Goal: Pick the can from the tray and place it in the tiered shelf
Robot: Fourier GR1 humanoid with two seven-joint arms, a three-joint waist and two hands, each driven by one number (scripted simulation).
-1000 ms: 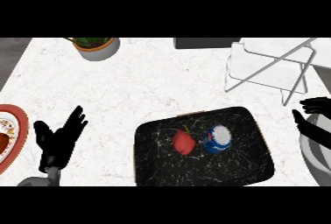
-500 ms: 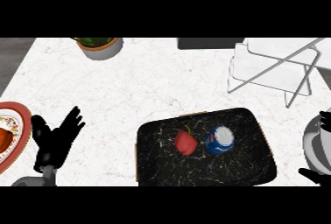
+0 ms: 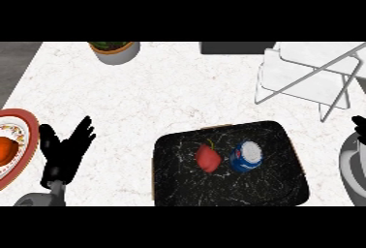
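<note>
There is one view, the head view, set above the scene and looking steeply down on the white speckled marble tabletop point(image 3: 178, 97). Its far edge is cut off at the top of the view, and the near side is cut off at the bottom, where a grey forearm enters. The view stands fairly near: the black marbled rectangular tray point(image 3: 229, 189) fills much of the lower middle. The white wire-framed tiered shelf point(image 3: 307, 72) is cropped at the upper right, and a red-rimmed round plate point(image 3: 22, 131) at the left edge. No second view shares this ground.
</note>
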